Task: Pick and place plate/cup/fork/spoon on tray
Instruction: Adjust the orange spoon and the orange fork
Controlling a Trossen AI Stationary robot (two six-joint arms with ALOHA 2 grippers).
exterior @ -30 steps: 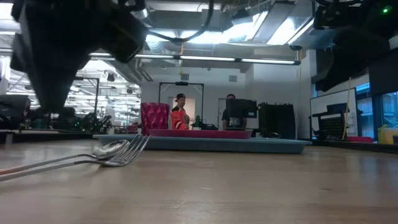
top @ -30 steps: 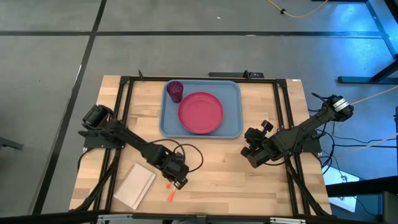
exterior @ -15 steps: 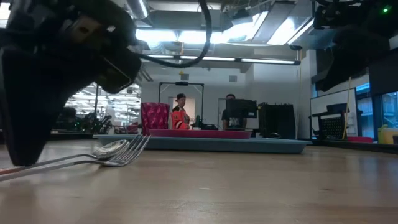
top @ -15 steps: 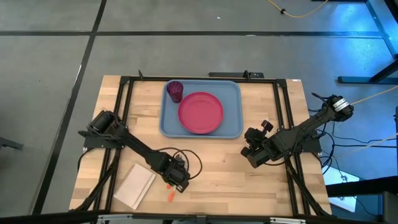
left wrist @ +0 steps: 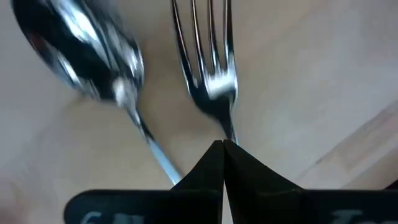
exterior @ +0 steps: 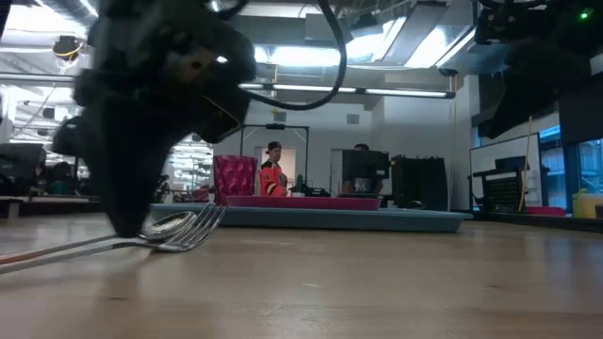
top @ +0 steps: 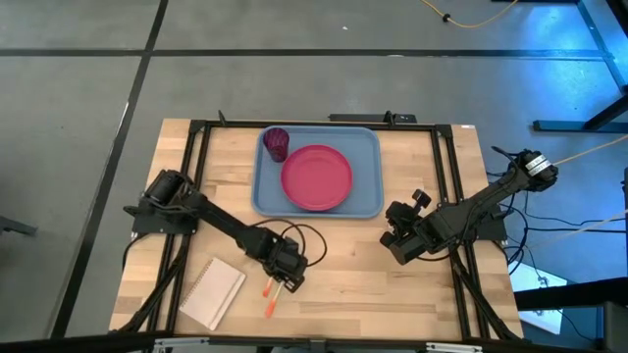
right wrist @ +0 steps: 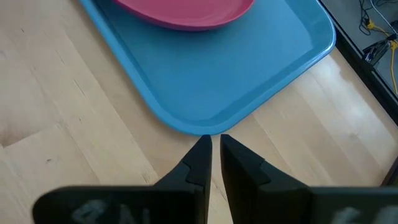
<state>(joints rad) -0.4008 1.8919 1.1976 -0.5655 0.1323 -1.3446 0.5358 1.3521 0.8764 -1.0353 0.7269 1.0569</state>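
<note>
**Over the cutlery, fingers pressed together**

Near the table's front edge, the left gripper [left wrist: 222, 144], tips together and empty, sat at the fork [left wrist: 208, 68] neck; tines ran straight ahead, spoon [left wrist: 87, 56] alongside. Right gripper [right wrist: 212, 142], nearly closed, waited beside the tray [right wrist: 249, 81].

Left arm low at the near side, right arm waiting.
Left pincer [top: 288, 281] reached diagonally from the left edge of the surface [top: 343, 265], head down close to it, fingers [left wrist: 214, 165] pressed together tip to tip. Right pincer [top: 396, 241] held mid-right, aimed inward, fingers [right wrist: 202, 163] nearly touching with a thin gap between.
</note>
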